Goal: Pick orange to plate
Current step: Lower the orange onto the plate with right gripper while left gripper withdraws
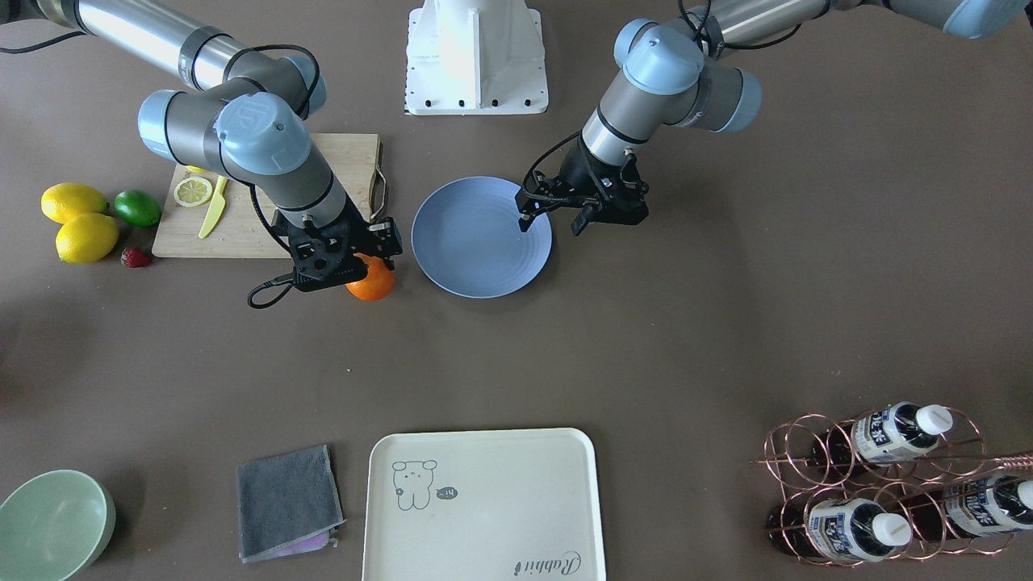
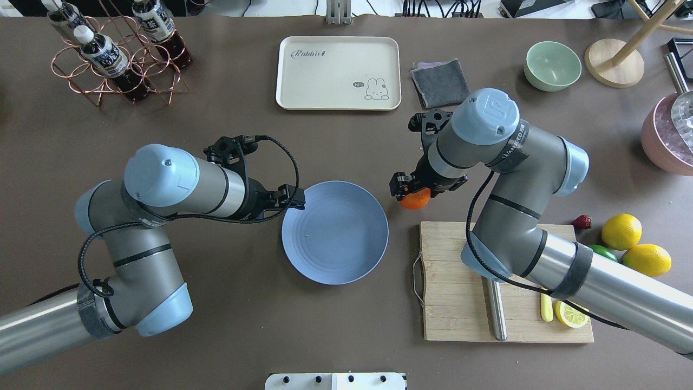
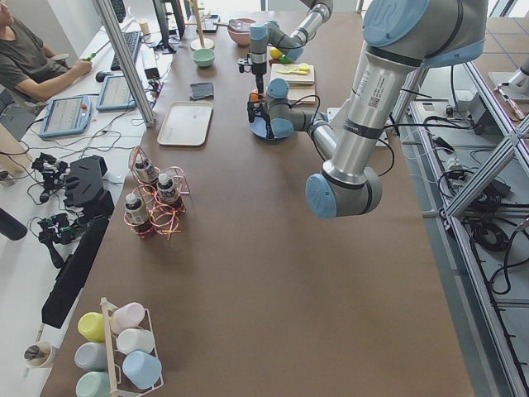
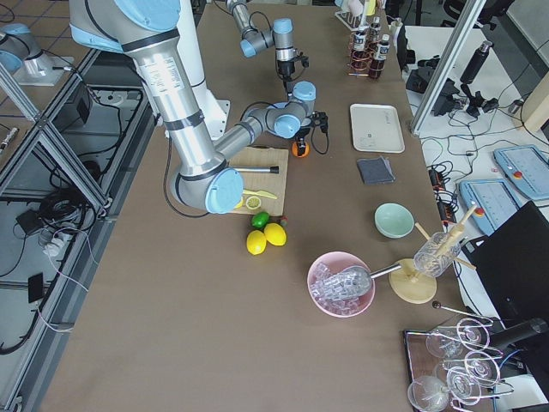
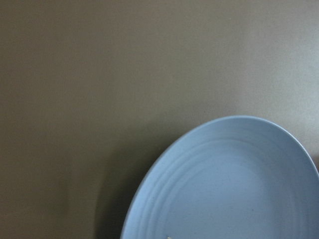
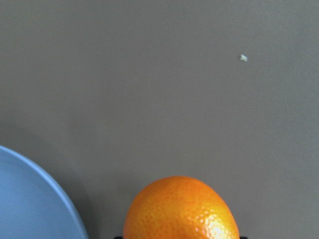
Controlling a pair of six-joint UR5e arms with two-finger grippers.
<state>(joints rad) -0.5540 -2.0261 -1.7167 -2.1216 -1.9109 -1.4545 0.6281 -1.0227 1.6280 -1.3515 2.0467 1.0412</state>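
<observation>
Small, round, bright orange (image 1: 373, 282) with pebbled skin, just beside but apart from the rim of a shallow, light-blue, concentrically ringed plate (image 1: 468, 242) lying flat.

Orange (image 1: 373, 282) top hidden under right gripper (image 1: 359, 262); jaws' grip unreadable. Right wrist view: orange, plate (image 6: 30, 199) cut by edge. Bowl (image 1: 48, 524), tray (image 1: 484, 516) cropped in front view. Lime (image 2: 602, 253) half behind arm.

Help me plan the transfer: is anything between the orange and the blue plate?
Nothing visible: only bare table separates the orange from the plate. The left claw hovers over the plate's opposite edge, outside that path.
</observation>
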